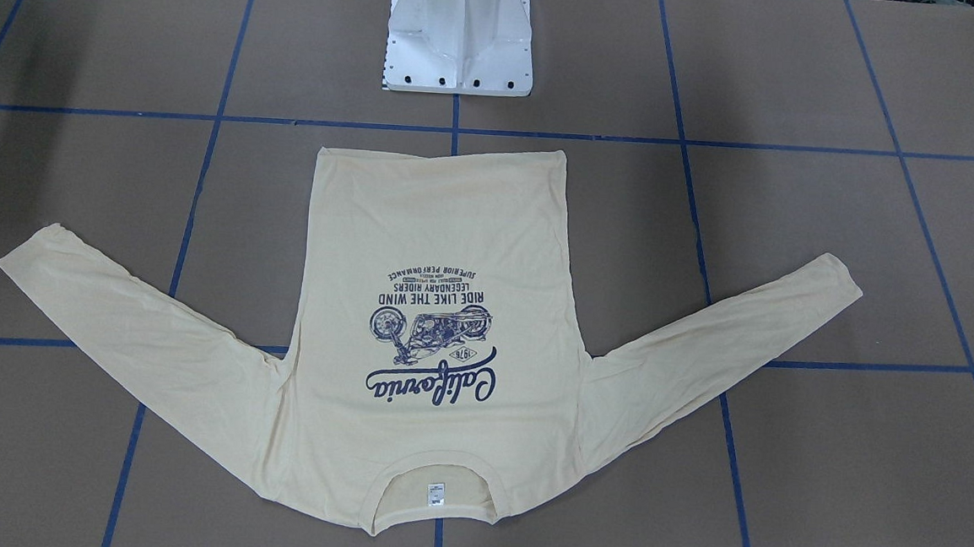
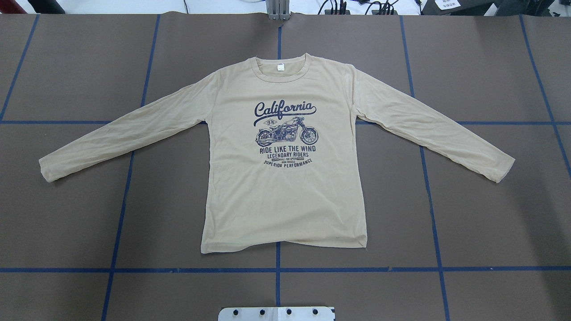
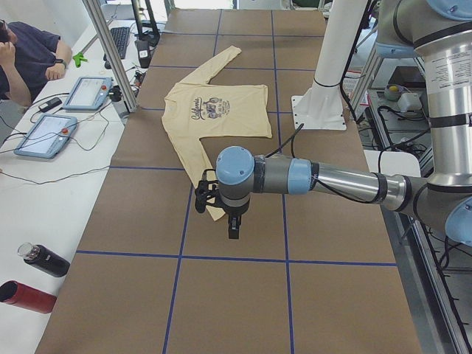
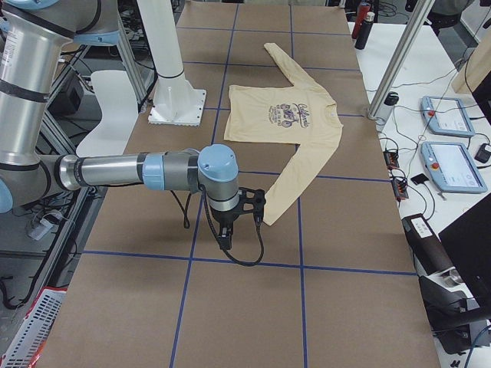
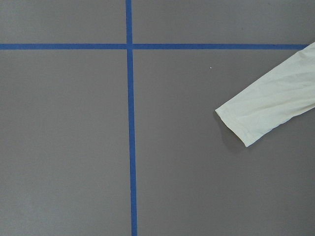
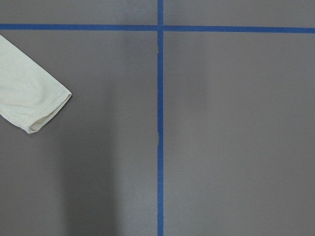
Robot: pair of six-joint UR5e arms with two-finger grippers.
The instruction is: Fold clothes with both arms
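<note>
The cream-yellow long-sleeved T-shirt (image 2: pixel 285 191) lies flat and face up at mid-table, sleeves spread, navy "California" print up, collar away from the robot; it also shows in the front-facing view (image 1: pixel 439 220). My left gripper (image 3: pixel 209 198) hangs above the table over the near sleeve end; its wrist view shows that cuff (image 5: pixel 266 113). My right gripper (image 4: pixel 253 207) hangs by the other sleeve end; its wrist view shows that cuff (image 6: pixel 29 98). Both grippers show only in the side views, so I cannot tell whether they are open or shut.
The white pedestal base (image 1: pixel 459 43) stands on the robot's side of the shirt's hem. Blue tape lines cross the brown table (image 2: pixel 89 214). Beyond its far edge are tablets (image 3: pixel 48 136), bottles (image 3: pixel 44 259), a metal post (image 3: pixel 110 59) and a seated operator (image 3: pixel 22 51).
</note>
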